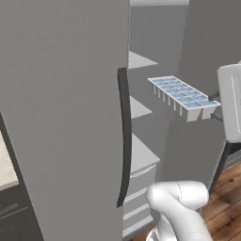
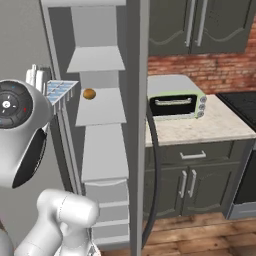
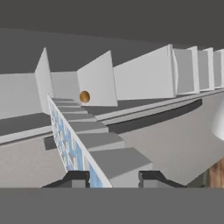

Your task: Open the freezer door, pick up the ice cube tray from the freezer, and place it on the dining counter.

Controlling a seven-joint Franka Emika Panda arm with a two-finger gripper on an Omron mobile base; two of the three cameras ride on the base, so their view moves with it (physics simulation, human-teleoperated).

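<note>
The freezer door (image 1: 61, 117) stands swung open, its dark handle (image 1: 124, 136) towards me; in the right base view it is edge-on (image 2: 137, 125). Behind it the freezer (image 1: 141, 155) shows light grey shelves (image 2: 100, 112). The ice cube tray (image 1: 181, 96), pale blue with a grid of cells, hangs in the air in front of the open compartment. My gripper (image 1: 214, 107) is shut on its near end. In the hand view the tray (image 3: 94, 146) runs away from between my fingertips (image 3: 151, 178). The tray (image 2: 60, 92) also pokes out beside my hand. The dining counter is out of view.
A small orange item (image 2: 89, 94) lies on a middle freezer shelf. To the right, a stone-topped cabinet (image 2: 200, 132) carries a pale green toaster oven (image 2: 175, 102), with dark wall cabinets above and a stove edge (image 2: 245, 102). Wooden floor (image 1: 226, 207) lies below.
</note>
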